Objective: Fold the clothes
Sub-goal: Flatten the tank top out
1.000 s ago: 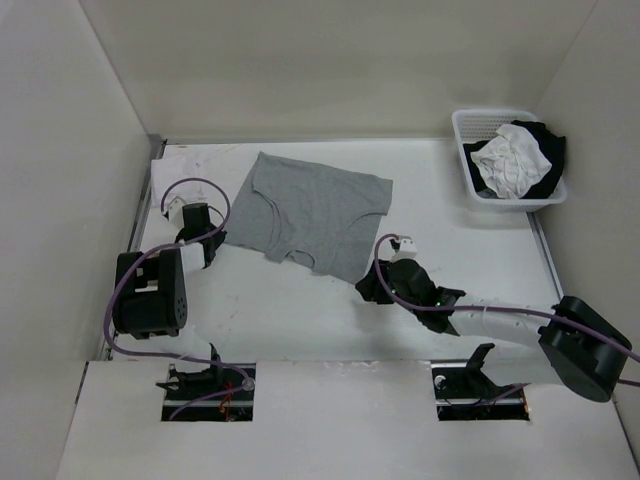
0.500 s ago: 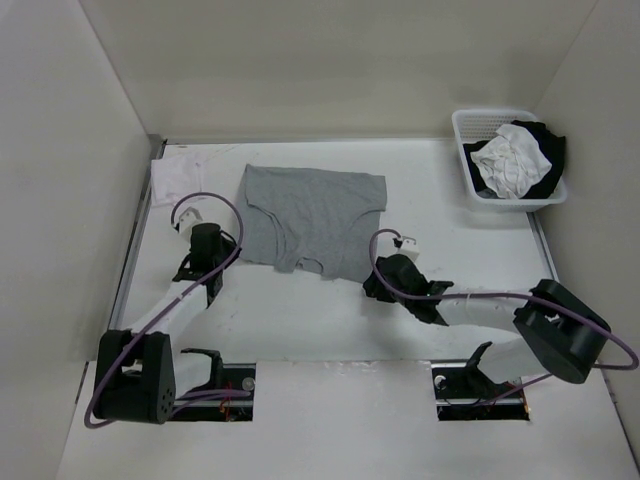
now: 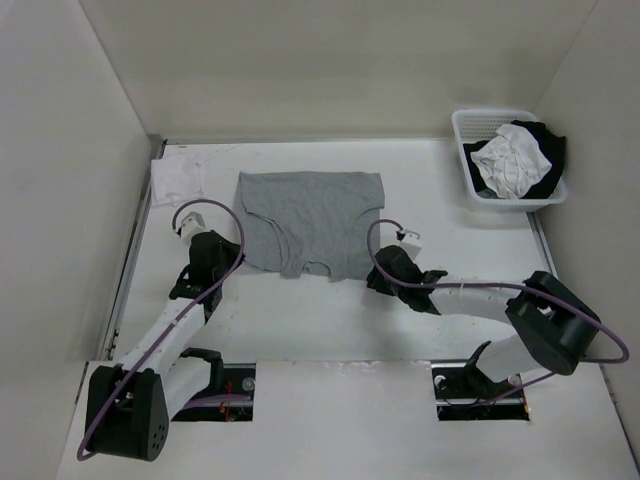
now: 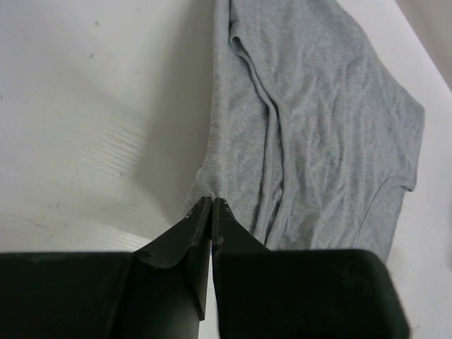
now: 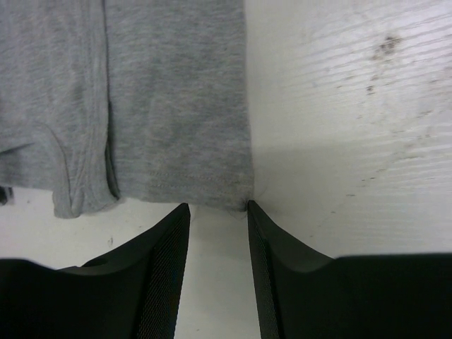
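Where the clothes lie, top view: the grey clothes (image 3: 310,215) are spread flat on the white table (image 3: 300,320), about halfway back. The straight edge faces the far wall and the neckline and shoulders face the arms.
Top view, arms: the left gripper (image 3: 230,256) is at the garment's near left corner and the right gripper (image 3: 378,270) is at its near right corner.
Top view, surroundings: a small white cloth (image 3: 178,178) lies at the table's far left corner. A white basket (image 3: 462,140) at the far right holds white and black garments (image 3: 512,160).
Left wrist view: the jaws are pressed together, pinching the garment's edge, and the fabric puckers at the tips. The rest of the cloth runs away in soft wrinkles.
Right wrist view: the jaws stand apart at the stitched hem's corner, and the fingertip (image 5: 258,212) on the picture's right touches that corner. Dark specks mark the table beyond.
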`<state>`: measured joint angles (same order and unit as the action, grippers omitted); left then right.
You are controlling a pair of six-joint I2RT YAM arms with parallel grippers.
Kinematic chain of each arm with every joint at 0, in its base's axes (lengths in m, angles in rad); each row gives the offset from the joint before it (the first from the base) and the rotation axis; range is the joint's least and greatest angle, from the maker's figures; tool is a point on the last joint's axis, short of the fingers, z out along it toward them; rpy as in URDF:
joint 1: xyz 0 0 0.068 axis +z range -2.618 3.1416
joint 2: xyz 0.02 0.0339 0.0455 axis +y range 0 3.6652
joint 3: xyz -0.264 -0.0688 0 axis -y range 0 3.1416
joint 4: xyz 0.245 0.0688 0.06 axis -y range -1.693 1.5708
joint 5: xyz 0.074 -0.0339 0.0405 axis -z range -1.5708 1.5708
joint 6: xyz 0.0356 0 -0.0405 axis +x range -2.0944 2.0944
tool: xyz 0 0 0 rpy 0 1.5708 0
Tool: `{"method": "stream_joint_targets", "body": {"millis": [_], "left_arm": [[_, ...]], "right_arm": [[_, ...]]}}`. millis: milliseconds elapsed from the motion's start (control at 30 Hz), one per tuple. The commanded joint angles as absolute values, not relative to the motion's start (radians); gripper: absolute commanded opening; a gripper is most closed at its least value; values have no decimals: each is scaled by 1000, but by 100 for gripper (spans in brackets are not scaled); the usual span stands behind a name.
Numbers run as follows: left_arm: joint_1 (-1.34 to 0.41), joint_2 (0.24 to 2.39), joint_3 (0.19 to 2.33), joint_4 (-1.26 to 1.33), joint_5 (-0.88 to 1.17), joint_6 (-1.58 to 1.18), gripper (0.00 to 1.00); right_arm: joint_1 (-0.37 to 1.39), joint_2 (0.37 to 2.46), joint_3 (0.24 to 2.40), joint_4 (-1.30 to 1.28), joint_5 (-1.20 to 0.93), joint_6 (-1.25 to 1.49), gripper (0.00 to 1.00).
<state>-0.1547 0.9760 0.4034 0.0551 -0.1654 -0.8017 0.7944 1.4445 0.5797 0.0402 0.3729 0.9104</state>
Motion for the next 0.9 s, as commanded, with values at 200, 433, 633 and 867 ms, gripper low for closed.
{"method": "stream_joint_targets", "body": {"millis": [200, 433, 633, 867], "left_arm": [[-186, 917, 399, 92, -150, -813, 1], [-194, 902, 397, 97, -150, -821, 1], [-203, 864, 423, 83, -138, -845, 0], [-341, 715, 693, -38, -216, -845, 0]], "right_arm": [[751, 1463, 643, -90, 454, 925, 39], [743, 1548, 689, -94, 446, 923, 24], [732, 1394, 640, -29, 468, 899, 0], [833, 783, 796, -357, 691, 724, 0]]}}
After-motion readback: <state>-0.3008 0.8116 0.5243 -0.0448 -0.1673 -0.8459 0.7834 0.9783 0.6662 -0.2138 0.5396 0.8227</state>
